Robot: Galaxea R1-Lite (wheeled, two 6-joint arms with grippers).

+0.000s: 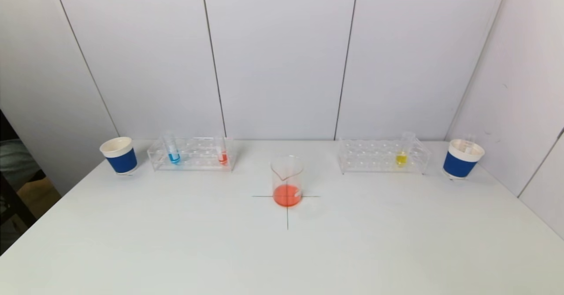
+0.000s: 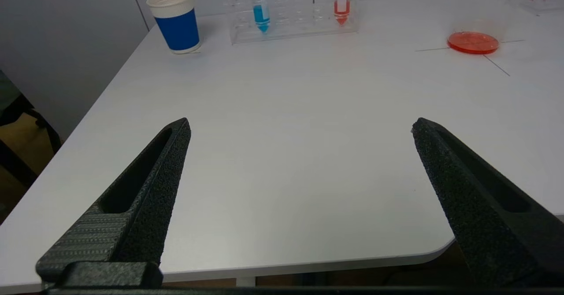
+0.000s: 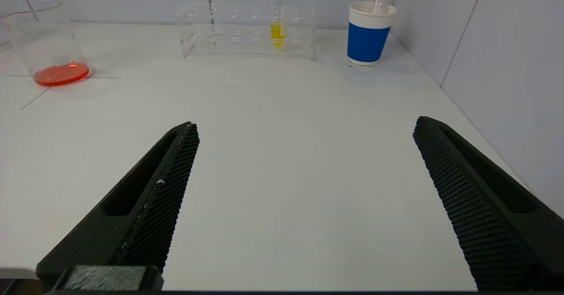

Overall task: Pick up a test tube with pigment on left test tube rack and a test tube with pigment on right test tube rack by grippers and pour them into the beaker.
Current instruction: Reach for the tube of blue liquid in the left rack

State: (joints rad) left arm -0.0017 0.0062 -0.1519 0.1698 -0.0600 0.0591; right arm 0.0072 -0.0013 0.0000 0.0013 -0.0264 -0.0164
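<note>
The beaker (image 1: pixel 287 181) stands upright on a black cross mark in the middle of the table (image 1: pixel 282 251), with orange liquid at its bottom. To its far left is the left rack (image 1: pixel 191 154), which holds a blue tube (image 1: pixel 172 149) and a red tube (image 1: pixel 223 153). To its far right is the right rack (image 1: pixel 382 156), holding a yellow tube (image 1: pixel 402 152). One blue cup (image 1: pixel 119 155) stands beyond each rack. The left gripper (image 2: pixel 299 125) and the right gripper (image 3: pixel 306 125) hover near the table's front edge, well apart from the beaker, both wide open and holding nothing.

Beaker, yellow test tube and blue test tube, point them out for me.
Beaker (image 1: pixel 287 185): head view, on its glass wall.
Yellow test tube (image 3: pixel 277 31): right wrist view, on its pigment.
Blue test tube (image 2: pixel 261 14): left wrist view, on its pigment.
</note>
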